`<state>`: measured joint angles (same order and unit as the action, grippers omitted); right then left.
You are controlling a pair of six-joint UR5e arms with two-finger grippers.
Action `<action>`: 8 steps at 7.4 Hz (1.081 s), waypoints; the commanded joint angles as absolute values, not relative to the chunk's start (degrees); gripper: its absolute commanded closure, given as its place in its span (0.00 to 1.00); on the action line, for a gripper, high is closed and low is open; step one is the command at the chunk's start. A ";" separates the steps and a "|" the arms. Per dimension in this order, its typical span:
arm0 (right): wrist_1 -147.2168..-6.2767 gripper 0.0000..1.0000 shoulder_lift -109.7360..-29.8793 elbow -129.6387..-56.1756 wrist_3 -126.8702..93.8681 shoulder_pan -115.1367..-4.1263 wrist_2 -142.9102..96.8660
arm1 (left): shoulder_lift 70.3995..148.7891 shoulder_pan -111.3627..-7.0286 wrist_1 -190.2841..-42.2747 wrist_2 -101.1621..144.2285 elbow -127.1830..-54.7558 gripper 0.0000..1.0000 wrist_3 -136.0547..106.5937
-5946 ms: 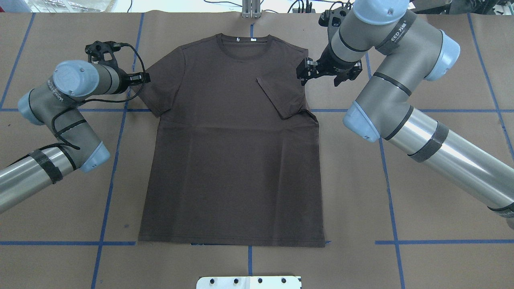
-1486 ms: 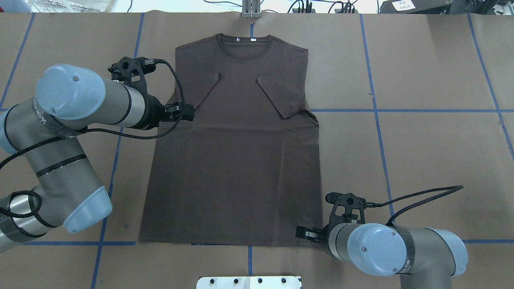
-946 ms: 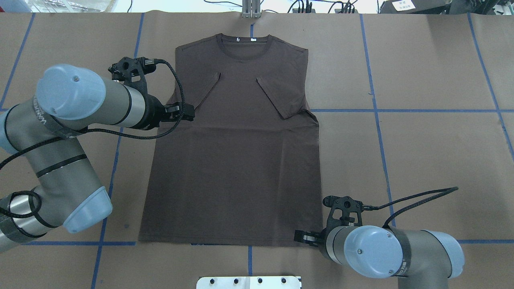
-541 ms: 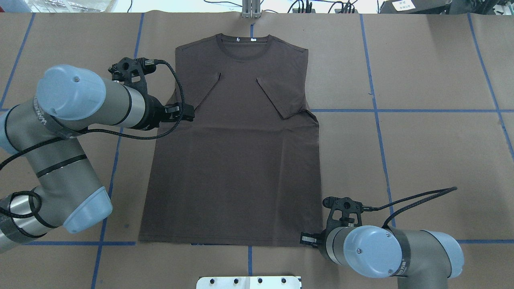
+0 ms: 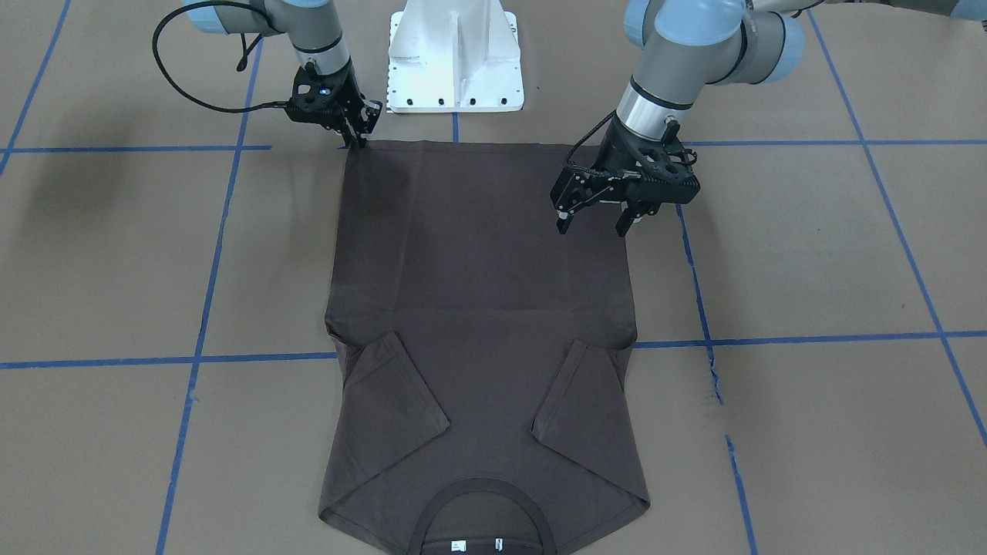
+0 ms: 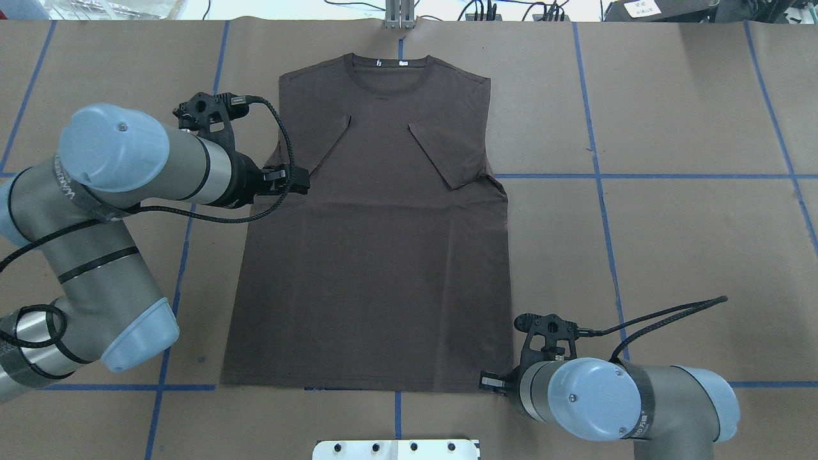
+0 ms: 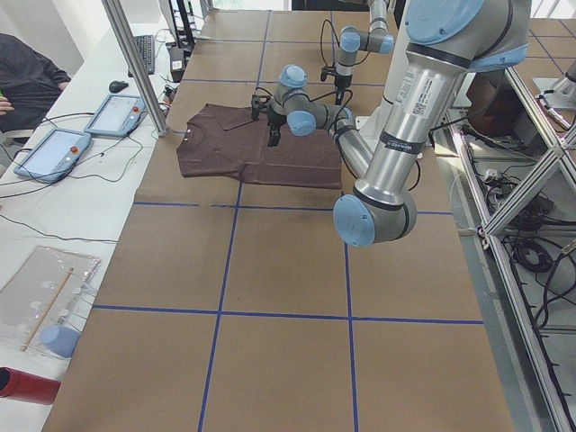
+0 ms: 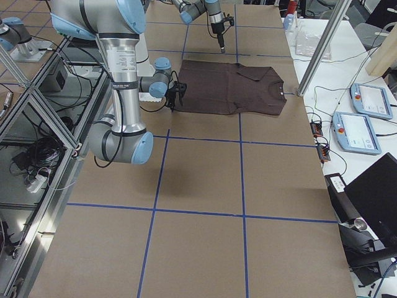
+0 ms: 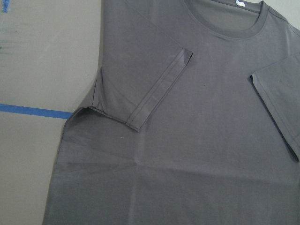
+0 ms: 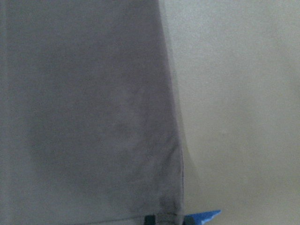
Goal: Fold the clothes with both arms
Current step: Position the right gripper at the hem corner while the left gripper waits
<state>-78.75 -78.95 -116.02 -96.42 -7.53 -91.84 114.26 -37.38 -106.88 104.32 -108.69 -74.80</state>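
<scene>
The dark brown T-shirt (image 6: 377, 268) is laid flat on the brown counter (image 6: 671, 243). It is seen in the middle of the overhead view, with the collar toward the top edge and both short sleeves folded inward over the chest. In the front-facing view the left pincer (image 5: 592, 228) is seen right of centre in the upper half, raised over the shirt's side edge — its fingers are spread wide apart. The right pincer (image 5: 356, 139) is set at the upper left of that view, on the hem corner. Its fingers are nearly together — only slightly open.
</scene>
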 commanded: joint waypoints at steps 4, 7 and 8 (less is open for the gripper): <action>-80.14 0.00 -79.01 -115.84 -96.42 -7.56 -93.08 | 114.26 -37.27 -106.88 104.33 -108.63 0.00 -74.79; -80.95 0.05 -78.84 -115.40 -96.42 -7.64 -93.08 | 114.26 -37.27 -106.87 104.24 -108.72 0.00 -74.88; -80.86 0.20 -78.75 -115.40 -96.50 -7.73 -93.08 | 114.17 -37.27 -106.87 104.24 -108.72 0.00 -74.88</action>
<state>-80.85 -78.85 -115.45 -96.43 -7.62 -93.08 114.24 -37.27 -106.88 104.25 -108.71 -74.88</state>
